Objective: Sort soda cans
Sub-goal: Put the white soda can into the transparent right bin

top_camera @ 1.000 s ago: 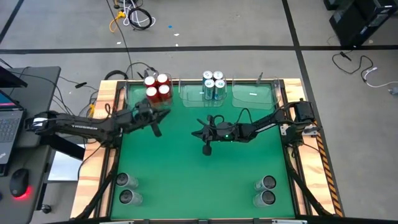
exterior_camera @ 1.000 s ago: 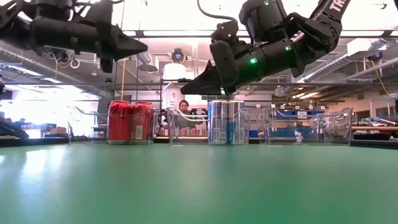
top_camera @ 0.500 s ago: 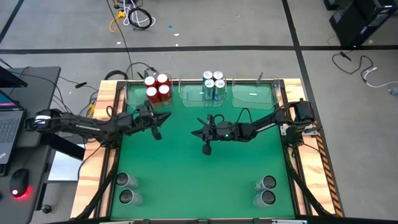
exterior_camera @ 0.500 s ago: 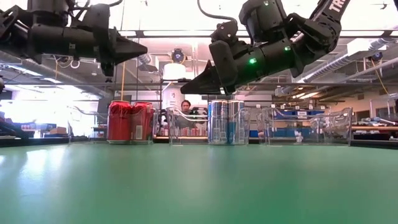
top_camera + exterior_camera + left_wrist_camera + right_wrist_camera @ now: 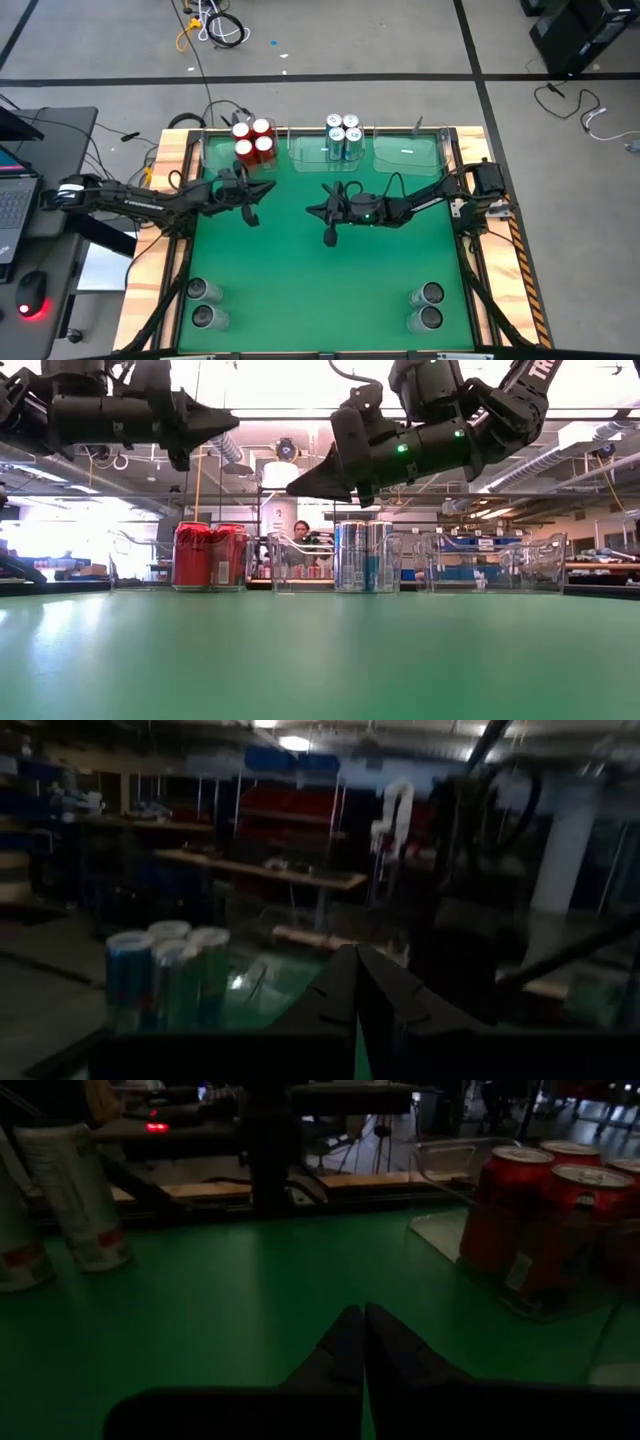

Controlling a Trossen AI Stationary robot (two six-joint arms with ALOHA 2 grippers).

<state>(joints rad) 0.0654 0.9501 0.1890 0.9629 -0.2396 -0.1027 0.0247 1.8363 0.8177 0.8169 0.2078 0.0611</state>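
Observation:
Several red cans [image 5: 252, 140] stand in the far-left clear bin, also red cans [image 5: 545, 1210]. Several blue-and-white cans [image 5: 343, 137] stand in the middle bin, also blue-and-white cans [image 5: 165, 980]. Two grey cans [image 5: 205, 303] stand on the mat at the near-left corner. Two more grey cans [image 5: 427, 306] stand at the near-right corner. My left gripper [image 5: 262, 189] hangs shut and empty above the mat, just near of the red cans. My right gripper [image 5: 312, 210] hangs shut and empty over mid-table, pointing left, right gripper [image 5: 292, 495].
A third clear bin [image 5: 407, 152] at the far right holds no cans. The green mat [image 5: 320, 280] lies bare between the far bins and the near corners. Wooden table rails [image 5: 510, 250] frame the mat. A person [image 5: 300, 532] shows in the room beyond.
My left gripper has drawn a little away from the red cans toward the near edge, then risen slightly. My right gripper has risen a little and levelled off. Both have stayed shut. No can has moved.

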